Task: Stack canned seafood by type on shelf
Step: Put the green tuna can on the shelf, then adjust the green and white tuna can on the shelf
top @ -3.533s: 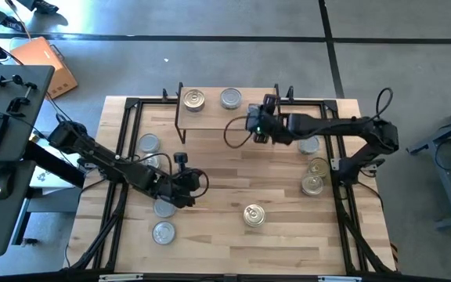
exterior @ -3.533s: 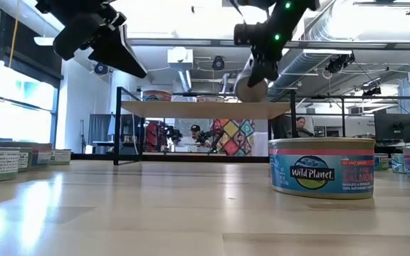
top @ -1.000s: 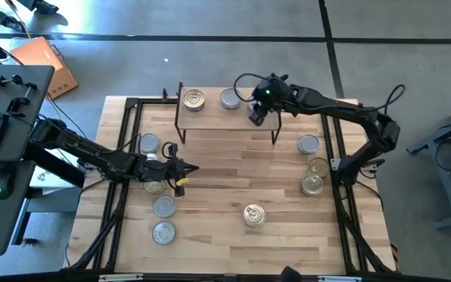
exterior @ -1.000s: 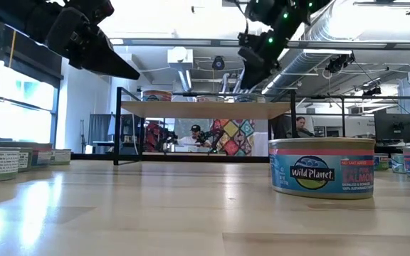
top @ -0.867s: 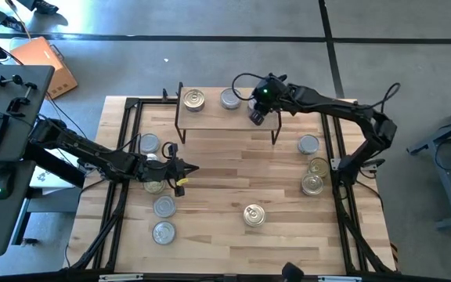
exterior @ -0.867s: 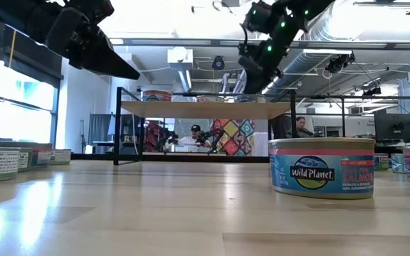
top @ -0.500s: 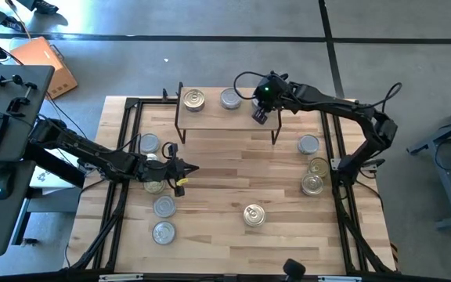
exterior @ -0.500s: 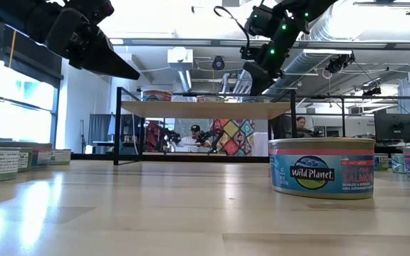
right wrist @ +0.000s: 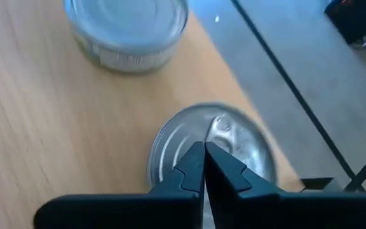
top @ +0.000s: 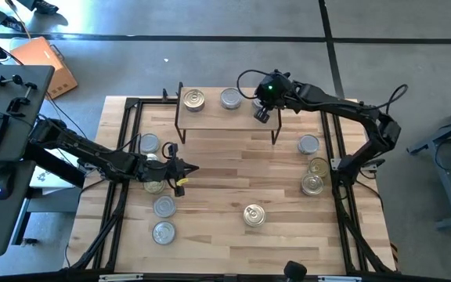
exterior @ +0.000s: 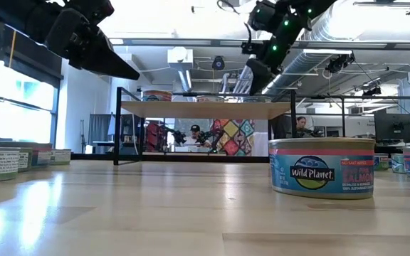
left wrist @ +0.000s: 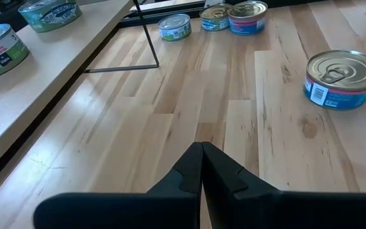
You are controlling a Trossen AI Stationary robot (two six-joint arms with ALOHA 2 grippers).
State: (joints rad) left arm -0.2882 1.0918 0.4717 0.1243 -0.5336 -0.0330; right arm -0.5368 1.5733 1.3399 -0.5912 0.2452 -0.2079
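Right wrist view: the right gripper [right wrist: 203,166], fingers pressed together and empty, is held directly over a silvery round tin [right wrist: 212,147] on the light wood shelf [right wrist: 37,108]. A second silvery tin [right wrist: 127,30] lies just beyond. The left gripper [left wrist: 201,166], likewise closed, is parked well apart over the butcher-block table [left wrist: 246,95].

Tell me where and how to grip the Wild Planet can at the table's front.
Grip the Wild Planet can by its short round side wall, coming straight down from above with the jaws spread across its width. It stands upright and alone on the table, lid up; the flat lid offers no hold.
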